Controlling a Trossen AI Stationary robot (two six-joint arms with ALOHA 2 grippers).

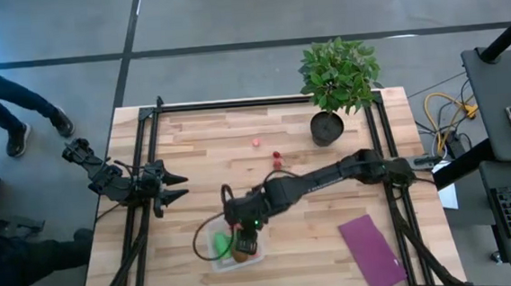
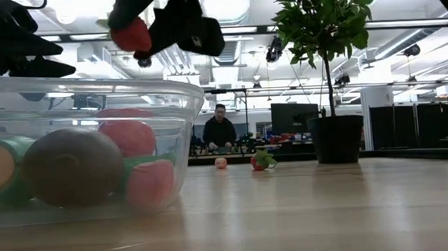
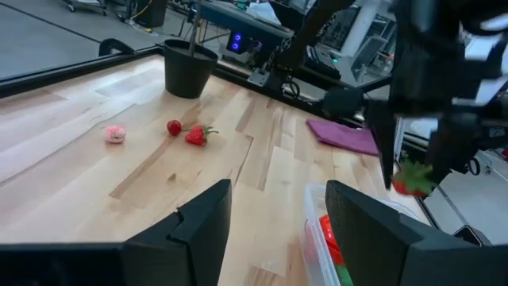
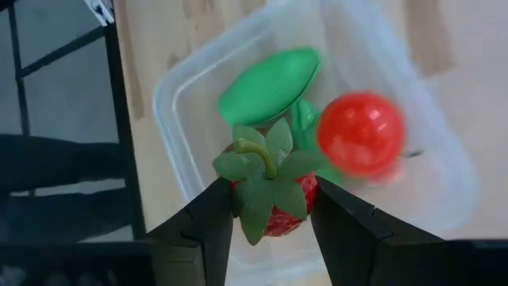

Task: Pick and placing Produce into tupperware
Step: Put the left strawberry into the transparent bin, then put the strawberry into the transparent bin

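The tupperware is a clear box near the table's front edge. It holds a green oblong piece, a red ball and a brown oval. My right gripper hangs over it, shut on a red strawberry with a green leafy cap. A pink piece, a small red piece and another strawberry lie on the bare wood at mid-table. My left gripper waits open at the table's left side, with nothing between its fingers. My right gripper pinches the strawberry's red body between its two fingers, just under the leafy cap. The fingers come slanting down from above. The strawberry is lifted clear above the open tupperware, with its cap turned up toward the wrist.
A potted plant in a black pot stands at the table's far right. A flat purple cloth lies near the front right. A person sits in the room beyond the table.
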